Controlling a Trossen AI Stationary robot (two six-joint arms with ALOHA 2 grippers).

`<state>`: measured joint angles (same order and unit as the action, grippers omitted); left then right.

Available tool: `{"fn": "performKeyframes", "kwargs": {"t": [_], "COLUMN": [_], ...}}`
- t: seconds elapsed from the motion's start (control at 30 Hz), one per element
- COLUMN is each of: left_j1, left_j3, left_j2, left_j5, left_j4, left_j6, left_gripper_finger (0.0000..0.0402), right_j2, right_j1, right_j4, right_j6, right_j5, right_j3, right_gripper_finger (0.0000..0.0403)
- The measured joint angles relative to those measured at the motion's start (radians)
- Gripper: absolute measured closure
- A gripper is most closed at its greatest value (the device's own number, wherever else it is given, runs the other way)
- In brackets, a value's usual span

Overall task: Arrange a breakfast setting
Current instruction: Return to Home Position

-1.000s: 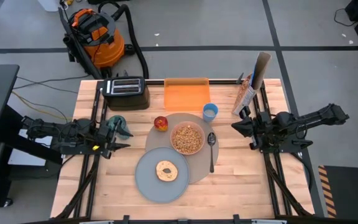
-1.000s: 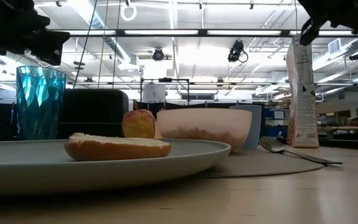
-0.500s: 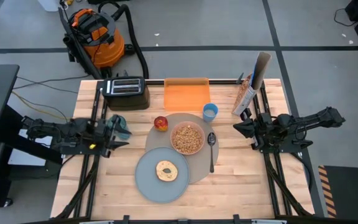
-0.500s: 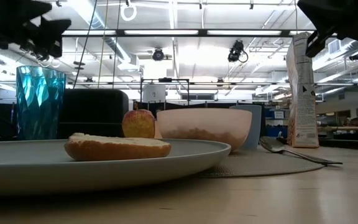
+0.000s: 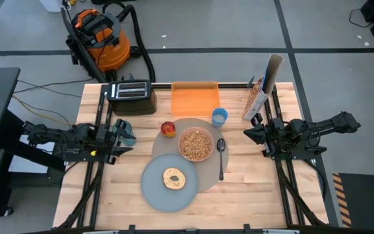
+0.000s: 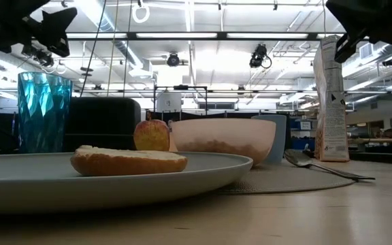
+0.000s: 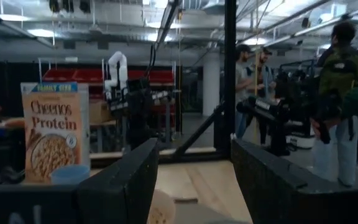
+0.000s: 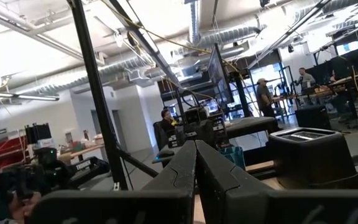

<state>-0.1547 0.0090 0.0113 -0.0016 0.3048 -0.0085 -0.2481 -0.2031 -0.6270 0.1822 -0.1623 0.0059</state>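
Note:
The round grey-brown mat (image 5: 208,170) lies mid-table, with the grey plate (image 5: 154,188) overlapping its near left. The bagel (image 5: 174,178) lies on the plate. The pink bowl (image 5: 195,144) of cereal and the metal spoon (image 5: 221,156) sit on the mat. The red-yellow apple (image 5: 168,129) and the light-blue cup (image 5: 219,117) stand at its far edge. My left gripper (image 5: 128,144) is open and empty over the table's left side, beside a teal glass (image 5: 123,130). My right gripper (image 5: 247,133) is shut and empty over the right side.
A black toaster (image 5: 132,96) and an orange board (image 5: 195,97) sit along the far edge. A cereal box (image 5: 258,97) stands at the far right. Bare wood shows along the near edge. People stand in the room beyond the table (image 7: 337,93).
My left gripper has risen a little, still open. My right gripper has settled a little lower. The setting's things have not moved.

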Motion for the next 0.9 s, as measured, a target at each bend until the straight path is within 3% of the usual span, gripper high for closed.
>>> {"fn": "performKeyframes", "kwargs": {"t": [0.3,0.9], "left_j1": [0.000,0.000], "left_j3": [-0.001,-0.001], "left_j2": [0.001,0.002], "left_j5": [-0.014,-0.033], "left_j4": [-0.101,-0.190], "left_j6": [-0.009,-0.030], "left_gripper_finger": [0.0191,0.0191], "right_j2": [-0.002,0.001], "right_j1": [0.000,0.005], "right_j4": [0.097,0.025], "right_j6": [0.032,0.023], "right_j5": [0.000,0.025], "right_j3": [0.000,0.000], "right_gripper_finger": [0.0385,0.0385]}}
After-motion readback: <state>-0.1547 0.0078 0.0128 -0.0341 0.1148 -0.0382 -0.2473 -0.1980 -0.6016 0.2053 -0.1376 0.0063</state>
